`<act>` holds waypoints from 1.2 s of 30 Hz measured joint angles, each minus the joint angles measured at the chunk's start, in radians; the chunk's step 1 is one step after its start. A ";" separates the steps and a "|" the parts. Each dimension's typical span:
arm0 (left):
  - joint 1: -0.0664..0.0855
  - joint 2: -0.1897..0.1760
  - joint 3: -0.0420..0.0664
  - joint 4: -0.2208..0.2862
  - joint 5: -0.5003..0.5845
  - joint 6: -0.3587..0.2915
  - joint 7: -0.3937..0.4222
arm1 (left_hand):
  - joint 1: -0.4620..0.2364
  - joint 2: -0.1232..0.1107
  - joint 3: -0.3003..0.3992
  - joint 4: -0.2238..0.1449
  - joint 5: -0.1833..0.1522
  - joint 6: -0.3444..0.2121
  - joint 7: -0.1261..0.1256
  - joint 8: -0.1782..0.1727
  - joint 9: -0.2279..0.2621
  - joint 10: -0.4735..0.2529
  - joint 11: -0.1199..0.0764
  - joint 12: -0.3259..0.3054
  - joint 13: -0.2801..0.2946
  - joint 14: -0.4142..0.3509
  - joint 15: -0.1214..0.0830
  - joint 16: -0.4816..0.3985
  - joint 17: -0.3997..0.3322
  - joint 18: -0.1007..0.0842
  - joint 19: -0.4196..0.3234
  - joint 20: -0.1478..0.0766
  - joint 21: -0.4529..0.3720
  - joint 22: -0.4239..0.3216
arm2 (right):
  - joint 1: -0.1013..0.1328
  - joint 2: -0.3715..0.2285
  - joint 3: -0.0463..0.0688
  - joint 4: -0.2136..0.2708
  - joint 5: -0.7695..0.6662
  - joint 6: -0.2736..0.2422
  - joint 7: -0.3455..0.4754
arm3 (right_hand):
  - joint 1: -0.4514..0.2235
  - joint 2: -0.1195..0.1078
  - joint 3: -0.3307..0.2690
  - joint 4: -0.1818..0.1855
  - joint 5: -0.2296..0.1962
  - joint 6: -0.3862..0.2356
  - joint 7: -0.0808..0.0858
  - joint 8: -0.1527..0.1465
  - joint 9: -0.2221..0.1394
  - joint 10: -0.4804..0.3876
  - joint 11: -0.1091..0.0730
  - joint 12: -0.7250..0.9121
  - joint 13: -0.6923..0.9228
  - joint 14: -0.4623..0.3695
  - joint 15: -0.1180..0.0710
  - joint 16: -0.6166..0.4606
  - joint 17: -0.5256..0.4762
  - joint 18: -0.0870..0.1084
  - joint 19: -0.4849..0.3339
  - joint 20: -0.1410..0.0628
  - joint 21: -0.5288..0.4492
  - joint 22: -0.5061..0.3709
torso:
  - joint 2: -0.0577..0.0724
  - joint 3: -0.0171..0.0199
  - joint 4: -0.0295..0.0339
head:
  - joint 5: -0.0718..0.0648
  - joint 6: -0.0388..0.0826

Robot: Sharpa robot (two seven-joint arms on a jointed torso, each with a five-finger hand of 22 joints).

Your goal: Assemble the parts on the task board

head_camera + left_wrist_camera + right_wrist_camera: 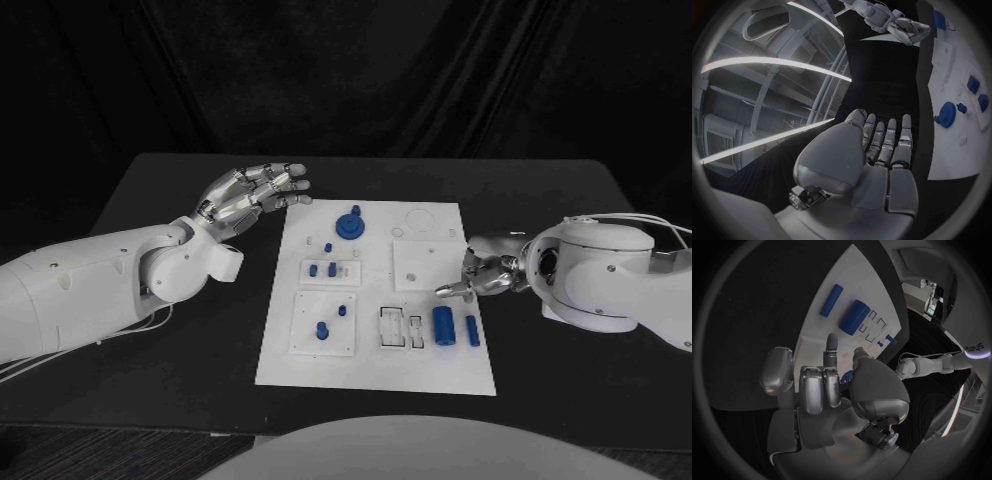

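Note:
The white task board (375, 360) lies in the middle of the black table. On it stand a blue round knob (349, 222), several small blue pieces (323, 270), a thick blue cylinder (443, 325) and a slim one (472, 330). My left hand (257, 192) hovers off the board's far left corner with its fingers stretched out and nothing in it. My right hand (488, 272) is at the board's right edge, fingers curled. In the right wrist view a small blue part (848, 374) on the board shows between its thumb and a finger, with the thick cylinder (856, 316) beyond.
White square plates (418, 265) and open slots (400, 327) are set into the board. Bare black tabletop (173, 380) runs along both sides of the board, and a dark curtain hangs behind the table's far edge.

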 measured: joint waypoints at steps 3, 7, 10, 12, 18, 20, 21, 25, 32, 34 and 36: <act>0.000 0.000 0.000 0.001 0.000 0.001 -0.001 | 0.000 0.000 0.003 0.003 0.000 0.000 0.000 0.000 -0.001 0.000 0.000 0.000 0.000 0.000 0.000 0.000 0.000 0.000 0.000 0.000 0.000 0.001 | -0.015 -0.005 0.000 0.025 -0.031 -0.010 -0.009 | -0.003 -0.008 0.000 0.000 0.000 0.013 -0.002 -0.007 0.000 0.004 -0.004 0.000 0.000 0.000 0.000 -0.005 0.000 0.000 0.000 0.000 -0.018 0.000 | 0.000 -0.0002 0.0001 | -0.001 0.000; 0.000 0.000 0.000 0.002 0.000 0.004 -0.002 | 0.000 0.000 0.006 0.000 0.000 0.000 0.000 0.000 -0.001 0.000 0.000 0.000 0.000 0.000 0.000 0.000 -0.001 0.000 0.000 0.000 -0.004 0.001 | -0.035 -0.017 0.000 0.055 -0.094 -0.040 -0.018 | -0.002 -0.028 0.016 -0.001 0.000 0.013 -0.002 -0.030 -0.005 0.004 -0.004 0.000 0.000 -0.004 -0.004 -0.005 0.000 0.000 0.000 0.000 -0.024 0.000 | 0.000 -0.0003 0.0003 | 0.000 0.000; 0.000 -0.001 0.000 0.002 0.000 0.004 -0.002 | 0.000 0.000 0.006 0.000 0.000 0.000 0.000 0.000 -0.001 0.000 0.000 0.000 0.000 0.000 0.000 0.000 -0.001 0.000 0.000 0.000 -0.004 0.001 | -0.049 -0.024 0.000 0.068 -0.141 -0.063 -0.024 | -0.007 -0.033 0.024 0.001 0.000 0.013 -0.002 -0.046 -0.009 0.004 -0.004 0.000 0.000 -0.004 -0.004 -0.005 0.000 0.000 0.000 0.000 -0.034 0.000 | 0.000 -0.0005 0.0005 | 0.003 0.000; 0.000 -0.002 0.000 0.003 0.000 0.005 -0.003 | 0.000 0.000 0.006 0.000 0.000 0.000 0.000 0.000 -0.001 0.000 0.000 0.000 0.000 0.000 0.000 0.000 -0.001 0.000 0.000 0.000 -0.004 0.001 | -0.061 -0.027 0.000 0.075 -0.167 -0.076 -0.028 | -0.008 -0.034 0.027 0.004 0.000 0.010 0.001 -0.048 -0.011 0.004 -0.004 0.000 0.000 -0.004 -0.004 -0.005 0.000 0.000 0.000 0.000 -0.034 0.000 | 0.000 -0.0006 0.0005 | 0.005 0.000; 0.000 -0.004 0.000 0.004 0.000 0.006 -0.005 | 0.000 0.000 0.006 0.000 0.000 0.000 0.000 0.000 -0.001 0.000 0.000 0.000 0.000 0.000 0.000 0.000 -0.001 0.000 0.000 0.000 -0.004 0.001 | -0.089 -0.026 -0.001 0.087 -0.219 -0.110 -0.033 | -0.018 -0.043 0.032 0.004 0.000 0.009 0.002 -0.061 -0.014 0.004 -0.004 0.000 0.000 -0.004 -0.004 -0.009 0.000 0.000 0.000 0.000 -0.038 0.000 | 0.001 -0.0008 0.0010 | 0.005 0.000; 0.000 -0.004 0.000 0.004 0.000 0.006 -0.005 | 0.000 0.000 0.006 0.000 0.000 0.000 0.000 0.000 -0.001 0.000 0.000 0.000 0.000 0.000 0.000 0.000 -0.001 0.000 0.000 0.000 -0.004 0.001 | -0.095 -0.025 -0.001 0.089 -0.234 -0.117 -0.034 | -0.018 -0.045 0.036 0.003 0.000 0.009 0.002 -0.063 -0.014 0.004 -0.004 0.000 0.000 -0.004 -0.004 -0.011 0.000 0.000 0.000 0.000 -0.042 0.000 | 0.001 -0.0008 0.0012 | 0.004 0.000; 0.000 -0.004 0.000 0.004 0.000 0.006 -0.006 | 0.000 0.000 0.006 0.000 0.000 0.000 0.000 0.000 -0.001 0.000 0.000 0.000 0.000 0.000 0.000 0.000 -0.001 0.000 0.000 0.000 -0.004 0.001 | -0.098 -0.024 -0.001 0.089 -0.244 -0.120 -0.034 | -0.016 -0.049 0.037 0.004 0.000 0.009 0.002 -0.066 -0.015 0.004 -0.004 0.000 0.000 -0.004 -0.004 -0.011 0.000 0.000 0.000 0.000 -0.045 0.000 | 0.001 -0.0008 0.0012 | 0.003 0.000; 0.000 -0.004 0.000 0.003 0.000 0.008 -0.007 | 0.000 0.000 0.008 0.003 0.000 0.000 0.000 0.000 -0.001 -0.003 0.003 0.000 0.000 0.000 0.000 0.000 -0.001 0.000 0.000 0.000 -0.004 0.001 | -0.105 -0.016 -0.001 0.087 -0.273 -0.125 -0.036 | -0.029 -0.063 0.047 0.005 -0.004 0.005 0.005 -0.080 -0.018 0.004 -0.004 0.000 0.000 -0.004 -0.004 -0.018 0.000 0.000 0.000 0.000 -0.060 0.000 | 0.001 -0.0008 0.0013 | 0.002 0.000; 0.000 -0.003 0.000 0.002 0.000 0.010 -0.009 | 0.000 0.000 0.008 0.003 0.000 0.000 0.000 0.000 -0.001 -0.004 0.004 0.000 0.000 0.000 0.000 0.000 -0.001 0.000 0.000 0.000 -0.004 0.001 | -0.129 -0.001 0.000 0.084 -0.304 -0.124 -0.039 | -0.042 -0.077 0.059 0.005 -0.004 0.005 0.005 -0.089 -0.019 0.004 -0.004 0.000 0.000 -0.004 -0.003 -0.019 0.000 0.000 0.000 0.000 -0.067 0.000 | 0.001 -0.0007 0.0012 | 0.001 0.000; 0.000 -0.003 0.000 0.001 0.000 0.011 -0.010 | 0.000 0.000 0.008 0.003 0.000 0.000 0.000 0.000 -0.001 -0.004 0.004 0.000 0.000 0.000 0.000 0.000 -0.001 0.000 0.000 0.000 -0.004 0.001 | -0.135 0.006 -0.001 0.081 -0.310 -0.123 -0.039 | -0.039 -0.080 0.065 0.001 -0.004 0.005 0.005 -0.095 -0.019 0.004 -0.004 0.000 0.000 -0.004 -0.004 -0.024 0.000 0.000 0.000 0.000 -0.076 0.000 | 0.001 -0.0005 0.0013 | 0.001 0.000; 0.000 -0.002 0.000 0.000 0.000 0.012 -0.012 | 0.000 0.000 0.008 0.003 0.000 0.000 0.000 0.000 -0.002 -0.004 0.004 0.000 0.000 -0.004 0.004 0.000 -0.002 0.000 0.000 0.000 -0.004 0.002 | -0.140 0.010 -0.001 0.079 -0.315 -0.120 -0.040 | -0.034 -0.085 0.070 0.002 0.005 0.009 0.009 -0.100 -0.021 0.004 -0.004 0.000 0.000 -0.004 -0.004 -0.028 0.000 0.000 0.000 0.000 -0.087 0.000 | 0.001 -0.0003 0.0012 | 0.001 0.000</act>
